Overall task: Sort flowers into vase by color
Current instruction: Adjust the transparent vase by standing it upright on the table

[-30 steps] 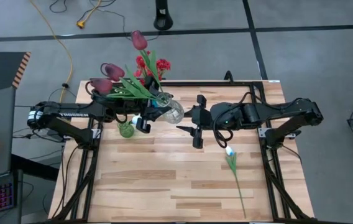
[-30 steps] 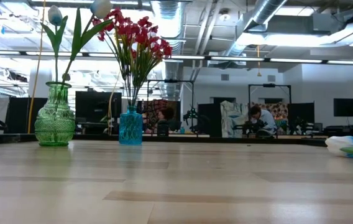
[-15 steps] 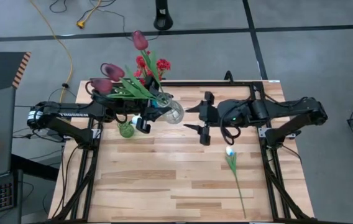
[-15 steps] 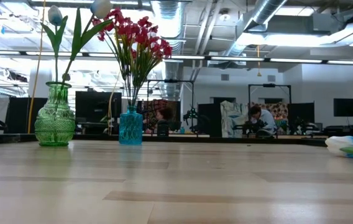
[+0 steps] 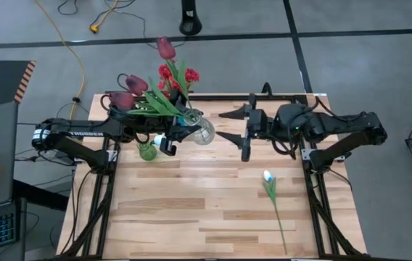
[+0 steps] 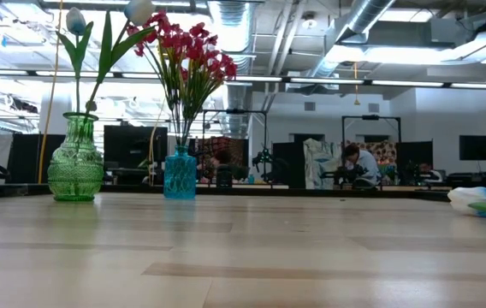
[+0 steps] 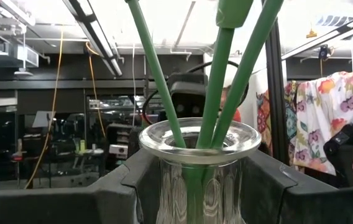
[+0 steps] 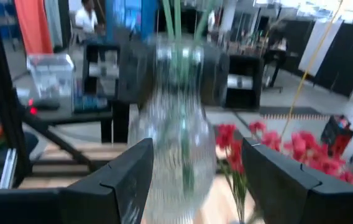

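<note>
Around the clear glass vase [image 5: 202, 131] at the back edge of the table [image 5: 191, 217] is where it's all happening. The left gripper [image 5: 171, 136] has its fingers clamped on either side of that vase, holding it steady, and three green stems stand in its mouth, carrying the maroon tulips [image 5: 132, 88] out past the vase toward the back and left. The right gripper [image 5: 236, 127] hangs just beside the vase on its other side, fingers spread wide with nothing between them; its own camera looks straight at the glass.

Just beside the vase, a small green vase [image 5: 147, 151] and a blue vase [image 6: 180, 174] holding the red blossoms [image 5: 175, 76] look sorted already. One white tulip [image 5: 268, 177] lies flat on the boards, well apart from the clear vase, toward the right front.

I'd say the maroon stems were already in and the clear vase is next. The right gripper needs to move in to it and close on the glass.
</note>
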